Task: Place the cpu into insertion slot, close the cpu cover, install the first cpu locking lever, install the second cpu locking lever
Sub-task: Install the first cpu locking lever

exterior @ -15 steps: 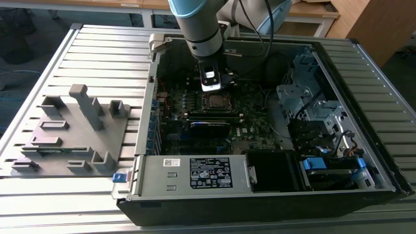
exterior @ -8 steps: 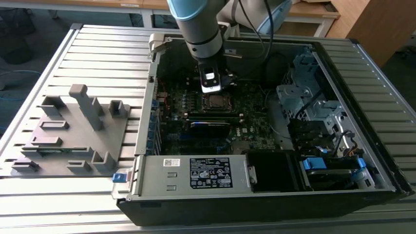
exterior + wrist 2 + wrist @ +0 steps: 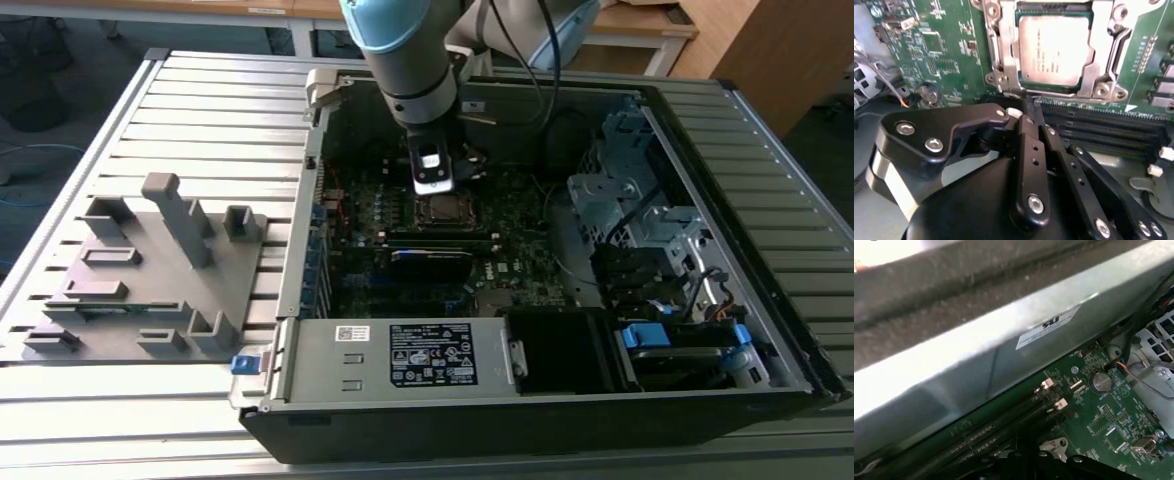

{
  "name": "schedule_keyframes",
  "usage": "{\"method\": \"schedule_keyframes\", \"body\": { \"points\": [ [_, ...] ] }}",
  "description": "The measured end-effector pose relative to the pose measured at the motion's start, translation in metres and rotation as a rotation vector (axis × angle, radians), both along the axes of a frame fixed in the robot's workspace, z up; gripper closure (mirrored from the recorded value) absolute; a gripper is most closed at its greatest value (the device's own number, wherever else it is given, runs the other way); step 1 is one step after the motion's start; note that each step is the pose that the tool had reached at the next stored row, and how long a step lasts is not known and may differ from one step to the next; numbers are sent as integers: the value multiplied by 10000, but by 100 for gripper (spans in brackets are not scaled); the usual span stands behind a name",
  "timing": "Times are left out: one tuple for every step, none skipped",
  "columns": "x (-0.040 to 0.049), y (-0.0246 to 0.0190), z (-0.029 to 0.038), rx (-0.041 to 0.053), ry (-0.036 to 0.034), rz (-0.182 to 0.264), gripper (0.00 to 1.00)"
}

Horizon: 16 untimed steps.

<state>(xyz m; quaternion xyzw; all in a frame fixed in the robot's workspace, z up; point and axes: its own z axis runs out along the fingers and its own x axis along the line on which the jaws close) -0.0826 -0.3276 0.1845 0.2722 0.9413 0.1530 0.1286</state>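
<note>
Silvery chip [image 3: 1054, 50] sits flat in socket [image 3: 1021, 82] on green board [image 3: 944, 45], metal cover frame [image 3: 1101, 60] lying down around it, chip top showing through window. Black gripper [image 3: 1029, 112] low over board, fingers [image 3: 1026, 145] pressed together, tips at frame's edge nearest memory slots [image 3: 1104, 125]. Exterior view: arm [image 3: 407, 60] reaches down into open computer case [image 3: 534, 410], gripper [image 3: 434, 185] just above socket [image 3: 445, 208]. Grey fixture plate [image 3: 134, 280] on slatted table [image 3: 200, 110], at exterior view's left of case.
</note>
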Motion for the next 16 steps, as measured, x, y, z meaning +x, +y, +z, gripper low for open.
{"method": "schedule_keyframes", "body": {
  "points": [
    [0,-3,0,56,0,1,89],
    [0,-3,0,75,-1,0,89],
    [0,-3,0,77,-2,-1,89],
    [0,-3,2,79,-2,-1,89],
    [1,-2,21,87,-4,1,89],
    [0,-3,40,81,-2,0,89],
    [0,-3,62,78,-1,0,89],
    [0,-3,82,78,-1,0,89],
    [0,-3,104,79,-2,0,89],
    [0,-3,128,79,-2,0,89],
    [0,-4,153,77,0,0,89],
    [0,-4,177,78,-1,0,89],
    [0,-3,203,78,0,0,89],
    [0,-4,220,77,0,0,89],
    [0,-4,229,77,0,0,89],
    [0,-3,229,79,-2,0,89]
  ]
}}
